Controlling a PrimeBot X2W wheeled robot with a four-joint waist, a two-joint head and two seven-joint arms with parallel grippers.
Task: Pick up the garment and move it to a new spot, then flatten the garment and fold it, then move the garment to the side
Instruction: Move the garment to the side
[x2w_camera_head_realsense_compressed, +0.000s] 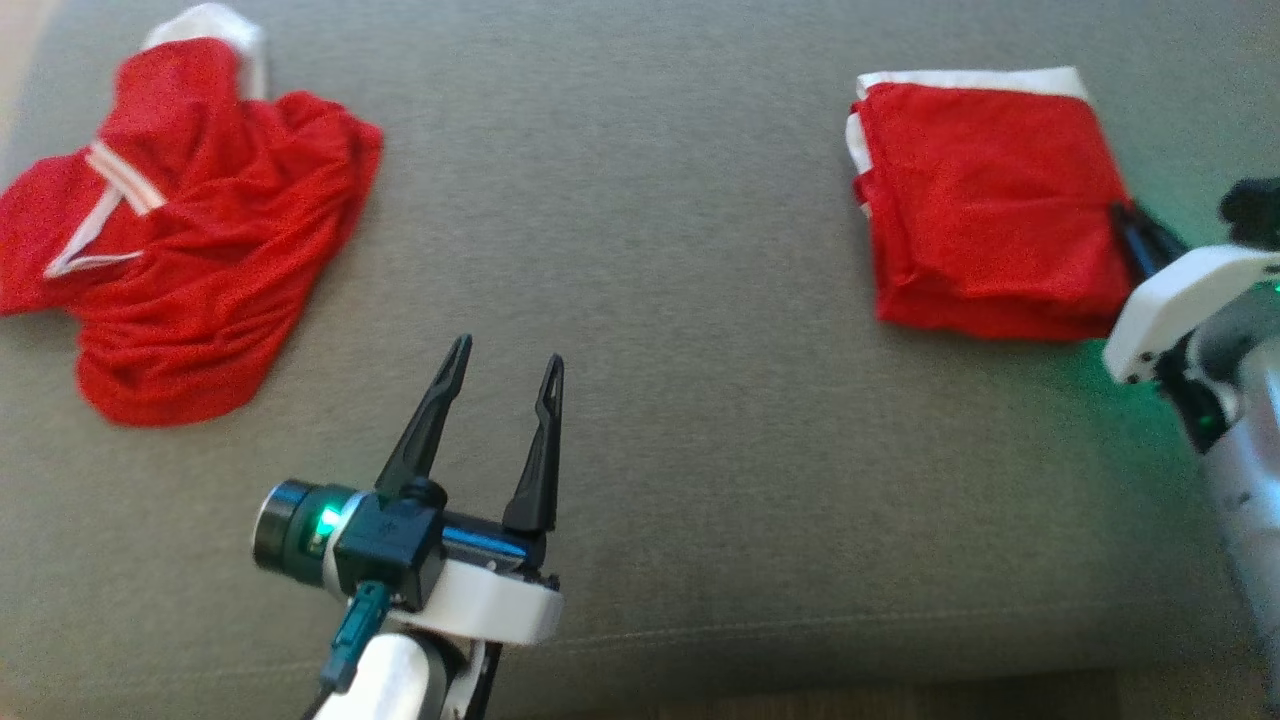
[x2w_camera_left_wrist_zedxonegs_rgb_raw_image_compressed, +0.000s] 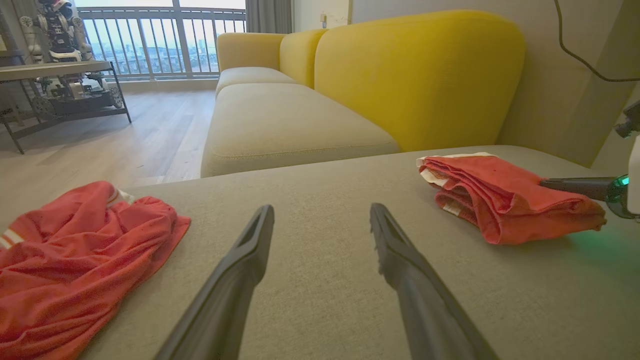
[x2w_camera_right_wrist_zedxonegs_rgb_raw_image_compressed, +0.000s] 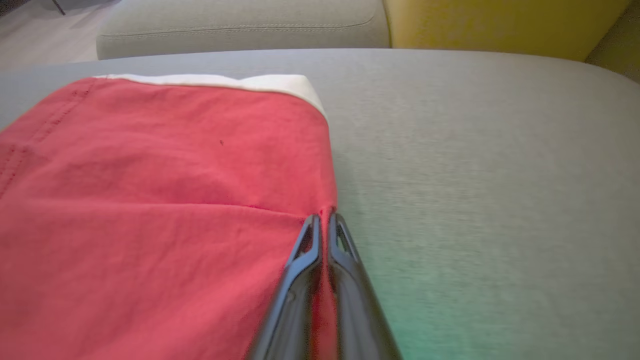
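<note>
A folded red garment (x2w_camera_head_realsense_compressed: 985, 200) with a white band lies at the far right of the grey cushion (x2w_camera_head_realsense_compressed: 650, 250). My right gripper (x2w_camera_head_realsense_compressed: 1125, 215) is shut on its right edge, and the right wrist view shows a pinch of red cloth (x2w_camera_right_wrist_zedxonegs_rgb_raw_image_compressed: 150, 200) between the closed fingertips of that gripper (x2w_camera_right_wrist_zedxonegs_rgb_raw_image_compressed: 324, 220). The left wrist view has the same folded garment (x2w_camera_left_wrist_zedxonegs_rgb_raw_image_compressed: 505, 195) with the right gripper's fingers (x2w_camera_left_wrist_zedxonegs_rgb_raw_image_compressed: 575, 184) at its side. My left gripper (x2w_camera_head_realsense_compressed: 508, 352) stands open and holds nothing over the cushion's middle front; it (x2w_camera_left_wrist_zedxonegs_rgb_raw_image_compressed: 322, 210) touches no cloth.
A second red garment (x2w_camera_head_realsense_compressed: 190, 240) with white trim lies crumpled at the cushion's far left (x2w_camera_left_wrist_zedxonegs_rgb_raw_image_compressed: 75, 255). Beyond the cushion stand a yellow sofa back (x2w_camera_left_wrist_zedxonegs_rgb_raw_image_compressed: 420, 70), another grey seat (x2w_camera_left_wrist_zedxonegs_rgb_raw_image_compressed: 290, 120), wooden floor and a metal shelf (x2w_camera_left_wrist_zedxonegs_rgb_raw_image_compressed: 60, 75).
</note>
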